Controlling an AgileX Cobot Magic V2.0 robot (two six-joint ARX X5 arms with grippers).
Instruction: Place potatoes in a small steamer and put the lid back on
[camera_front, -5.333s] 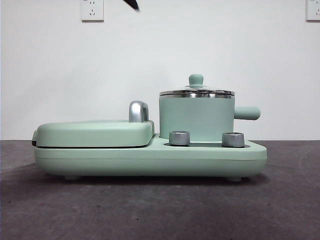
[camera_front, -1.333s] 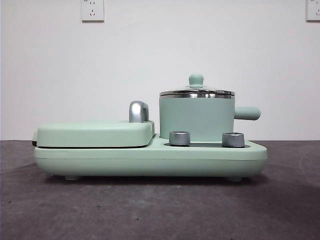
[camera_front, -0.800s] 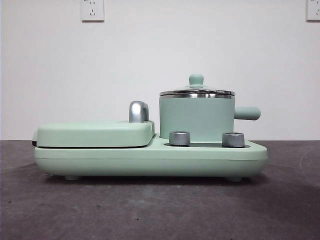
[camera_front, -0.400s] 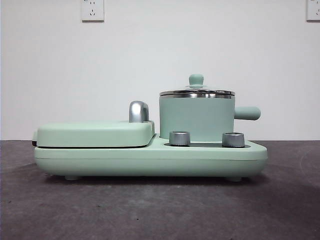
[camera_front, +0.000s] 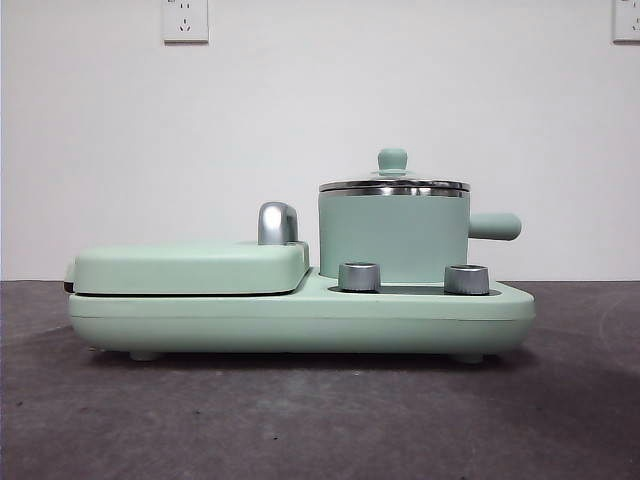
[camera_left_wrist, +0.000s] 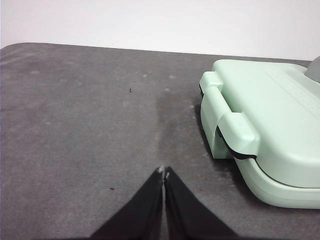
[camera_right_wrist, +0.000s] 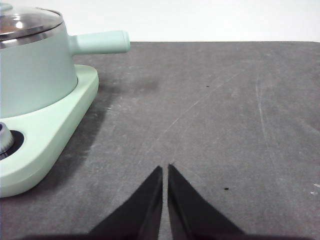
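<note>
The lid (camera_front: 394, 184) is seated on the steamer (camera_front: 393, 235); no potato is seen. Both hands, left (camera_left_wrist: 163, 172) and right (camera_right_wrist: 165, 170), are pressed together, empty. The knob should be gripped squarely.

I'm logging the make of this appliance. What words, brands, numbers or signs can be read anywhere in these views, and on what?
None can be read.
The small steamer, the lid and the griddle cover show no print.
The two knobs show no legible marks.
Faint ridged lines on the cover in the left wrist view are too blurred to tell.
The wall sockets carry no text.
</note>
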